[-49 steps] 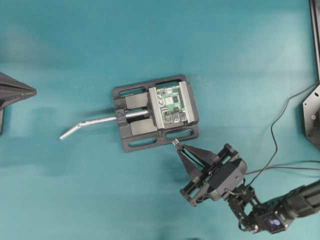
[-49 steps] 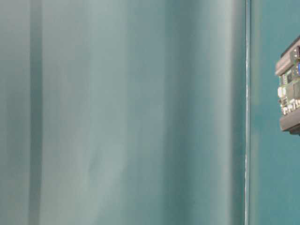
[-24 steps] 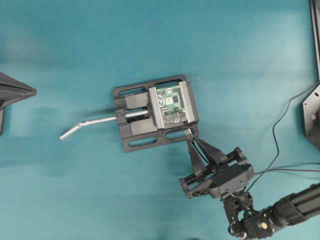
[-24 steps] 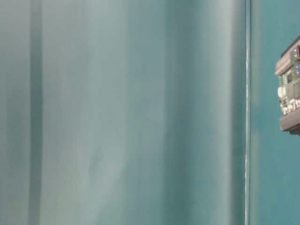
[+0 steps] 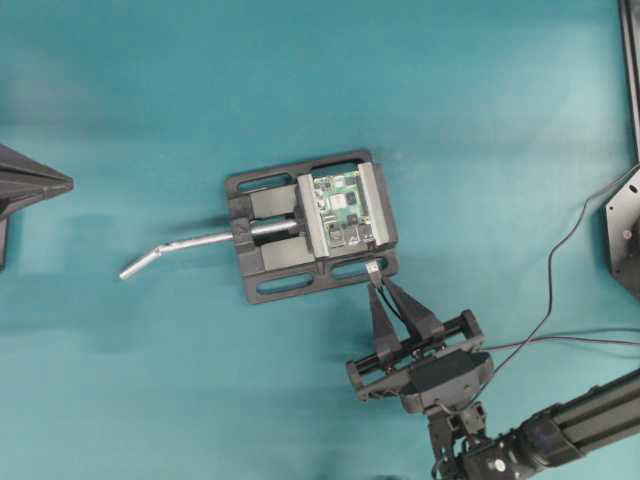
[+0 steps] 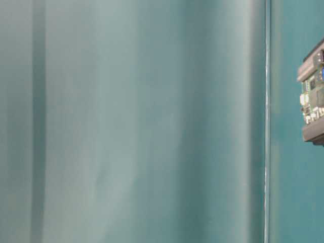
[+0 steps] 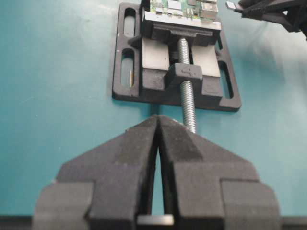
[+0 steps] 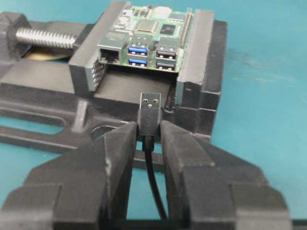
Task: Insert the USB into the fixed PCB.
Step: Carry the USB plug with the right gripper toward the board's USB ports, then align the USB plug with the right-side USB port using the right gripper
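Alignment is mattering most now: right gripper (image 8: 149, 132) is pinching the USB (image 8: 150, 111) just short of the PCB (image 8: 146, 40), which is sitting clamped in the vise (image 8: 201, 72). Plug tip is needing to rise level with a port. Left gripper (image 7: 158, 139) is idling closed, empty, beyond the vise's screw.
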{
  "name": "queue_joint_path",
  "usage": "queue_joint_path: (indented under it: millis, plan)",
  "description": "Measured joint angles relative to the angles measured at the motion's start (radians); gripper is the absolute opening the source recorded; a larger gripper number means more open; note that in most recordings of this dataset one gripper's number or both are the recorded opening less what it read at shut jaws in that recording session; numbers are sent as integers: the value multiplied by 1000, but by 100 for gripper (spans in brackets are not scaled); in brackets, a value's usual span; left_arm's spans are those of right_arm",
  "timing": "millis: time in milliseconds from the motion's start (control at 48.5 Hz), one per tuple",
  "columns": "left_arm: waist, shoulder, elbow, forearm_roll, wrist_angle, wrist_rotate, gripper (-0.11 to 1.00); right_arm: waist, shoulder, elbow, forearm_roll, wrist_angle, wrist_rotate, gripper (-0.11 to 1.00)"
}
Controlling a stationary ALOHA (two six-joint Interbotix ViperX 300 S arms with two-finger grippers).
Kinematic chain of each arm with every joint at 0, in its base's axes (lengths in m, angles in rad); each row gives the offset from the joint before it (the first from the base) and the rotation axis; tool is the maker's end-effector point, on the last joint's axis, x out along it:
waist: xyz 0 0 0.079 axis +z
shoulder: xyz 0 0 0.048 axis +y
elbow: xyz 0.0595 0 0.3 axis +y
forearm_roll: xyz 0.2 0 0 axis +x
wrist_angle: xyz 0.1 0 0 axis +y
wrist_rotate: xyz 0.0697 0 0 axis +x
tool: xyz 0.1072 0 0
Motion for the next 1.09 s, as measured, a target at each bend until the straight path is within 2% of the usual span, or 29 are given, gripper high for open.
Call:
queue_joint_path:
  millis: [268, 783, 1093]
  plan:
    - [0, 0, -2, 0, 0, 0, 0, -11, 11, -37, 60, -15, -5, 21]
    - [0, 0, -2, 2, 0, -2, 0, -17, 11, -49, 63, -38, -5, 21]
    - [0, 0, -2, 2, 0, 0, 0, -23, 11, -60, 43, -51, -8, 21]
